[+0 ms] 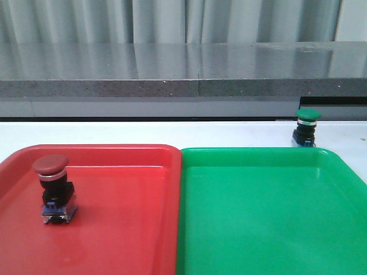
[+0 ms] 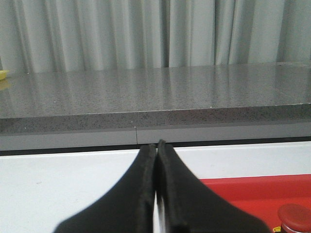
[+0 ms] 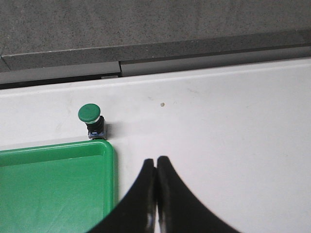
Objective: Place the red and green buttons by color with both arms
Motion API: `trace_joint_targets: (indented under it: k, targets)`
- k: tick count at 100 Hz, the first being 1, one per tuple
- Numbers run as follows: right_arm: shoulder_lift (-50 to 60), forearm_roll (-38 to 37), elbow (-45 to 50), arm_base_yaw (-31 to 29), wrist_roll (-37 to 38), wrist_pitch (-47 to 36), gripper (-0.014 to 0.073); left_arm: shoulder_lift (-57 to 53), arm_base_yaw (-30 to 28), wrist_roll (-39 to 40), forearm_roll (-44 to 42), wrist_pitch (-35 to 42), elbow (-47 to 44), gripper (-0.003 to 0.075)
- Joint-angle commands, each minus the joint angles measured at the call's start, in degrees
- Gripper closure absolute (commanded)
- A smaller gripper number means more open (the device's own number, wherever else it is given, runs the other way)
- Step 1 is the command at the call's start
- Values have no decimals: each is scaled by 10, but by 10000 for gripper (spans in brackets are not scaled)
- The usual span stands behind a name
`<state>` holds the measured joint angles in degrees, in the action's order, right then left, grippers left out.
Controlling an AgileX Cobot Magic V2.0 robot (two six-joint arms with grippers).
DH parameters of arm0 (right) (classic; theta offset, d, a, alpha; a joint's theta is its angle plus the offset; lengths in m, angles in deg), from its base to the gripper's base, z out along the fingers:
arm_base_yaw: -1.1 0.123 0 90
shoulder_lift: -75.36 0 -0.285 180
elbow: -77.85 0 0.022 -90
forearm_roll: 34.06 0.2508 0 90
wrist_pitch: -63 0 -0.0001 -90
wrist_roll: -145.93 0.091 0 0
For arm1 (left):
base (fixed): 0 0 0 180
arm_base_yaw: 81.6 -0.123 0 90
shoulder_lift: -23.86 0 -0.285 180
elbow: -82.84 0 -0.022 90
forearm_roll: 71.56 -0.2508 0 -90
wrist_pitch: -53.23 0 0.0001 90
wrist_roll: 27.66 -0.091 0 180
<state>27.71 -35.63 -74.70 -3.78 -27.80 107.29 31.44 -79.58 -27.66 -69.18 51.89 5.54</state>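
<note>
Green button (image 1: 307, 127): stood upright on white table (image 1: 114, 133), just beyond green tray's (image 1: 269, 217) far right corner, ahead and left of right gripper (image 3: 156, 167), fingers pressed together; left gripper (image 2: 156, 155) likewise closed; red button (image 1: 53, 189) in red tray (image 1: 132, 229)

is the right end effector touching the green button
Apart. The right wrist view shows bare white table between the shut right end effector and the green button, which stands beyond the green tray's corner.
</note>
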Motion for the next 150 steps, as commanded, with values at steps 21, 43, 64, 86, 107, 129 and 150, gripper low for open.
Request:
trace_joint_targets:
  k: [21,43,64,86,107,129,150]
  targets:
    - [-154,10,-103,34,-1,-30,542,-18,-1,0,6,41,-7,741]
    - [-260,10,-150,88,0,-33,8,-18,-1,0,6,41,-7,741]
    - [-360,7,-189,120,55,-34,-53,-18,-1,0,6,41,-7,741]
    - [-464,6,-247,135,100,-31,-53,-18,-1,0,6,41,-7,741]
    - [-549,6,-309,144,101,-20,-53,-18,-1,0,6,41,-7,741]
    - [-628,6,-362,144,100,21,-53,-18,-1,0,6,41,-7,741]
    - [-683,7,-385,143,100,27,-53,-18,-1,0,6,41,-7,741]
